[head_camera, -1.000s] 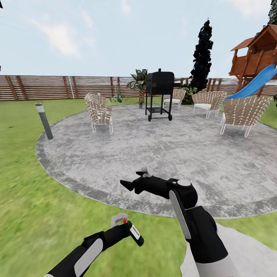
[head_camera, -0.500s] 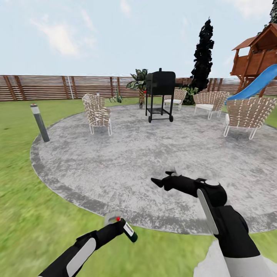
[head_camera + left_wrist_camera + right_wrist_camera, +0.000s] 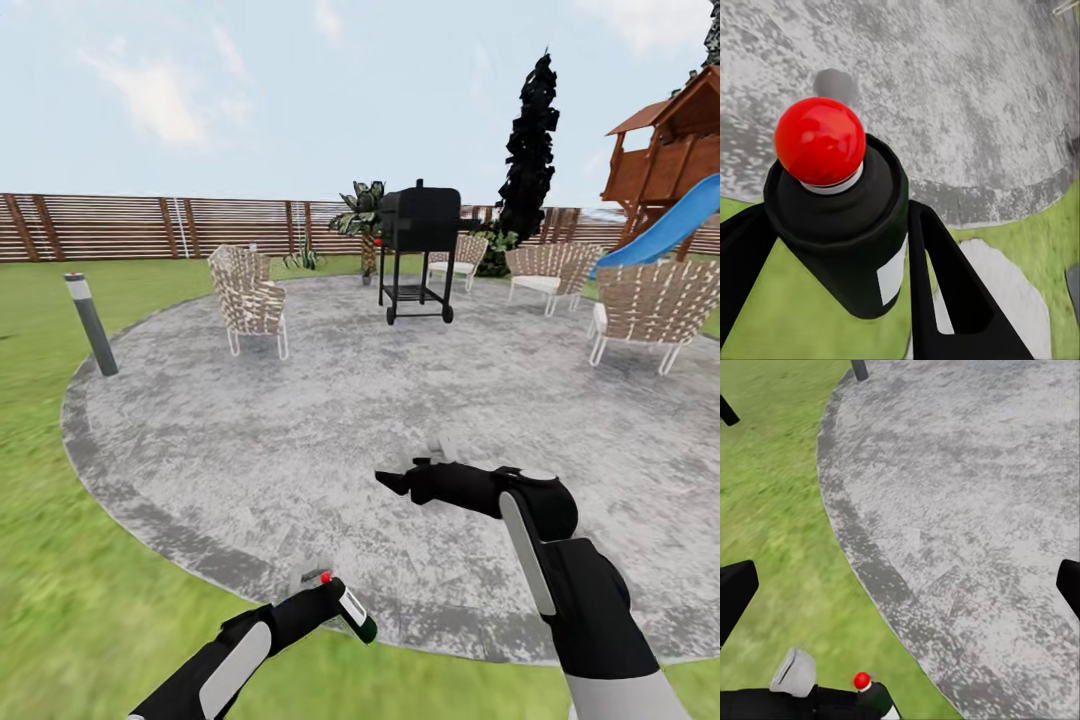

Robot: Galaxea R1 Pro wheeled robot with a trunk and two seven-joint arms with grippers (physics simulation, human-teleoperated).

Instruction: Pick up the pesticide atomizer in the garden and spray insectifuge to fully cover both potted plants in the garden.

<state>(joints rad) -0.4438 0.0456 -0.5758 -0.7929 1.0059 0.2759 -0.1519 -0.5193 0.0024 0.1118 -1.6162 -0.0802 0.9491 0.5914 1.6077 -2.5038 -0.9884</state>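
Note:
In the head view my left gripper (image 3: 338, 603) is shut on the pesticide atomizer (image 3: 355, 611), a dark green bottle with a white label band. I hold it low over the lawn, just short of the paving's rim. The left wrist view shows the atomizer (image 3: 844, 240) with a red ball on top, pinched between two black fingers (image 3: 945, 277). My right gripper (image 3: 397, 481) hangs open and empty over the grey paving (image 3: 330, 400), its fingers (image 3: 735, 592) spread wide in the right wrist view. The garden lawn (image 3: 60, 560) surrounds the paving. I can make out a potted palm from here.
A black grill (image 3: 415, 250) stands on the far paving, among several wicker chairs (image 3: 245, 298). A grey post (image 3: 90, 325) stands at the left rim. Behind are a palm (image 3: 362, 215), a dark tree (image 3: 527, 140), a slat fence (image 3: 150, 226) and a playhouse with a blue slide (image 3: 660, 230).
The whole view has shifted: the camera has moved closer to the paving. My right arm swung right. The left gripper still holds the atomizer.

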